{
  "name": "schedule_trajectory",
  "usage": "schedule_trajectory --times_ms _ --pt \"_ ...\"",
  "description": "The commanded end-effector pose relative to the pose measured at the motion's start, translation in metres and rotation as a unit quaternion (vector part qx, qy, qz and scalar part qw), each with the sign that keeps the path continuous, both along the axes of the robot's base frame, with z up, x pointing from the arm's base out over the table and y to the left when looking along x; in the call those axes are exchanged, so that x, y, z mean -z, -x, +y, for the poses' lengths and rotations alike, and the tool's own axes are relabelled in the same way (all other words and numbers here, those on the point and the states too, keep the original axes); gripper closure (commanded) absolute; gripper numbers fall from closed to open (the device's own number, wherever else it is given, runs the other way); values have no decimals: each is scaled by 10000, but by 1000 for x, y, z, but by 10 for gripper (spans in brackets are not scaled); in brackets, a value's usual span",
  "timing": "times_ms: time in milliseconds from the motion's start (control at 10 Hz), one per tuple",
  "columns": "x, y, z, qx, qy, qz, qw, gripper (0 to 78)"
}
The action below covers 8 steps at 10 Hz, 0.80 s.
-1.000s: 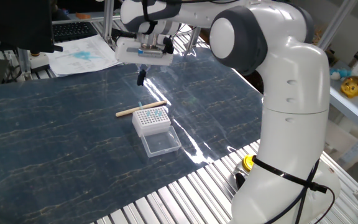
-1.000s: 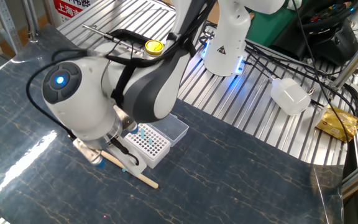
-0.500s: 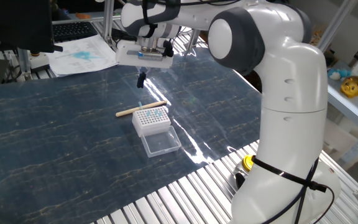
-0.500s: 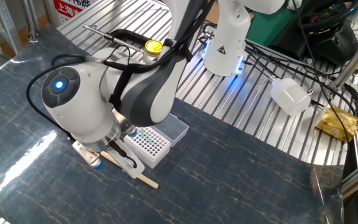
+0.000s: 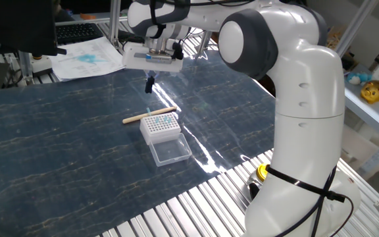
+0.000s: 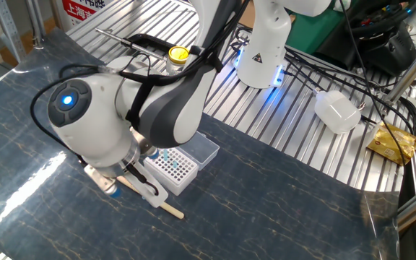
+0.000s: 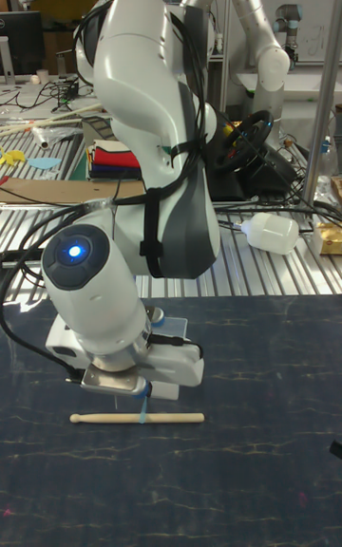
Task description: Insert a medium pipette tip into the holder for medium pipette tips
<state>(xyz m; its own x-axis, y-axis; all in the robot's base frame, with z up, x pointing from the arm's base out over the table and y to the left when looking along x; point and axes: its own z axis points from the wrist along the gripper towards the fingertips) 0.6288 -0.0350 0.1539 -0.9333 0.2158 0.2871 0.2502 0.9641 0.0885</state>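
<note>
Clear plastic, the open lid (image 5: 171,152) lies nearest us, with the white holder (image 5: 160,127) just behind it. Next we see a wooden stick (image 5: 149,116), with 1 teal tip (image 5: 148,110) just behind it. Above hangs the gripper (image 5: 149,83); its jaws are shut.

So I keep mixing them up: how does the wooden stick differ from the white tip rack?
The wooden stick is long, thin and beige; the tip rack is a squat white box. The stick lies flat on the mat, while the rack stands upright with a holed top holding teal tips. Both sit side by side below the gripper.
</note>
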Motion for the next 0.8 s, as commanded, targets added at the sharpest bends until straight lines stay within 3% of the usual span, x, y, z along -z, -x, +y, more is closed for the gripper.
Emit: schedule_trajectory --times_ms 100,600,800 --pt "-1 -1 0 39 23 16 10000 776" --pt "0 -2 0 8 41 118 9999 776" --pt "10 -6 6 41 72 157 9998 776"
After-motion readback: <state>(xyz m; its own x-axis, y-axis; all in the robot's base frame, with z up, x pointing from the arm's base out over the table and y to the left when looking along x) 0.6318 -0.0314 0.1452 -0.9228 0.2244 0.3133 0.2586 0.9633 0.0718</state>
